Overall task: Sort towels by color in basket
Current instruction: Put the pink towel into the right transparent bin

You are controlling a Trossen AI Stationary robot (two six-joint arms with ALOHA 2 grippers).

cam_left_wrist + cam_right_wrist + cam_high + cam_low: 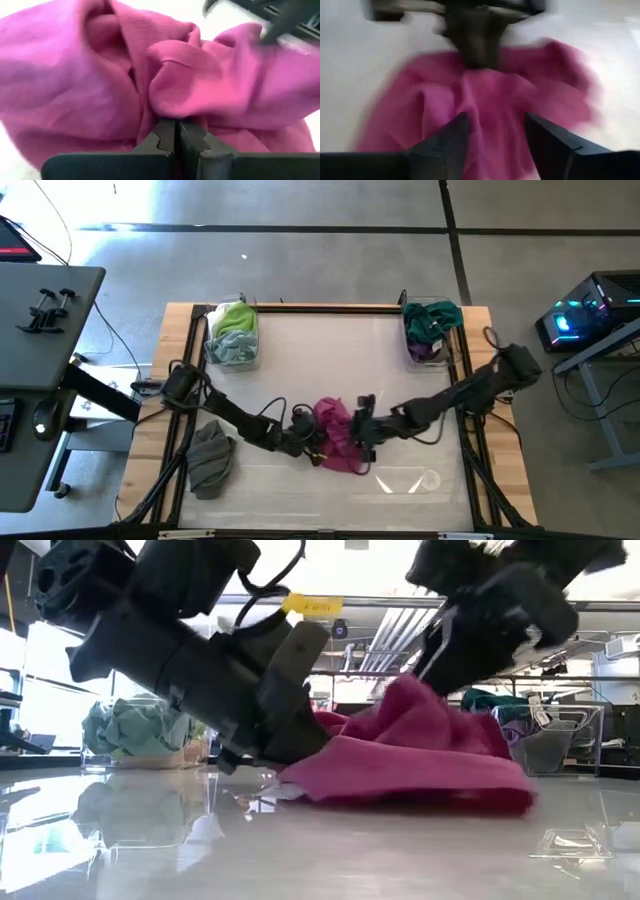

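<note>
magenta towel [338, 438]: soft ribbed cloth, crumpled in a low heap with thick folds, near the middle of the worktop.
left gripper [176, 131]: fingers pressed together, pinching a fold of the magenta towel at its left side.
right gripper [495, 131]: two dark wedge-shaped fingers stand apart over the magenta towel, cloth between them; no grip visible.
grey towel [210, 458]: limp, wrinkled heap near the front left corner.
left basket [213, 350]: clear box at the back left corner, holds a lime green towel [236, 319] on a mint towel [232, 348].
right basket [457, 340]: clear box at the back right corner, holds a dark green towel [432, 320] above a purple towel [424, 351].
worktop [330, 350]: smooth, glossy, pale, with a wooden rim.
</note>
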